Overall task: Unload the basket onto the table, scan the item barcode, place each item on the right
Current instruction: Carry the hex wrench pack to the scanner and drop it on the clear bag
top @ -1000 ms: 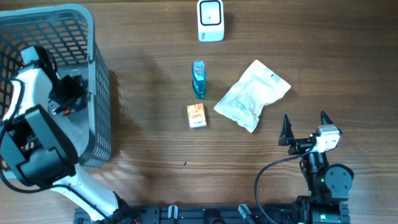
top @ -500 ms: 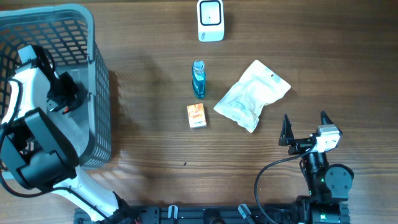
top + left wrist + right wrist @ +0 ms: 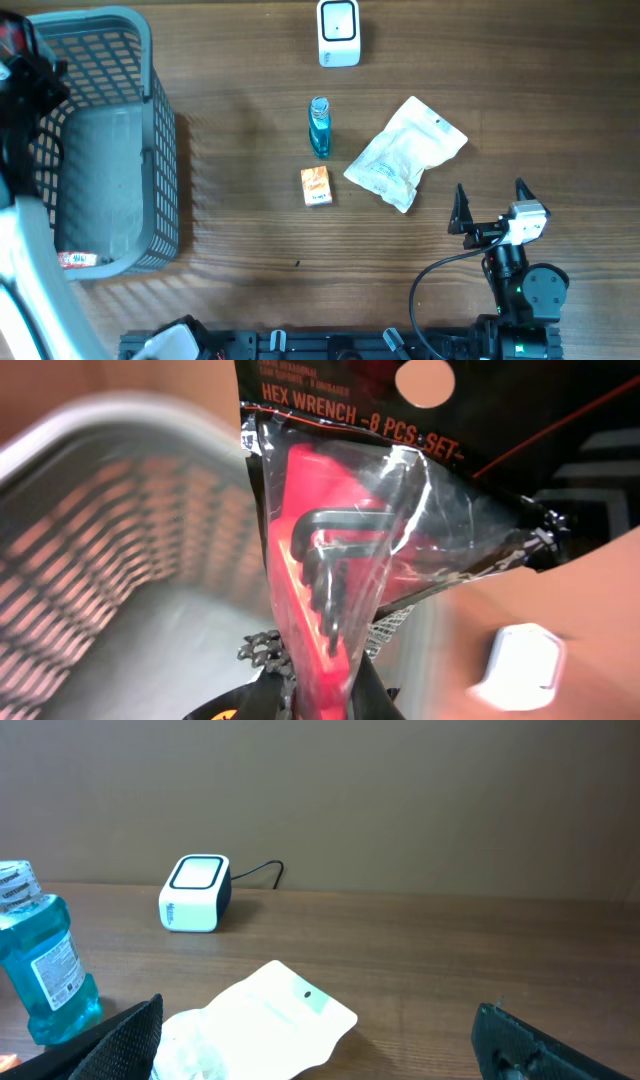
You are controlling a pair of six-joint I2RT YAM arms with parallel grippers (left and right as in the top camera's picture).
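Grey basket [image 3: 165, 150] at nine o'clock. Hex wrench pack [image 3: 340, 550] held up over it, pinched at its lower edge in the tightly closed left gripper [image 3: 320, 698]. Right gripper [image 3: 490, 195] at four o'clock, spread wide, empty. Scanner [image 3: 338, 32] at twelve o'clock. Judgement: swing pack across, present barcode flat to scanner window; barcode side not visible.
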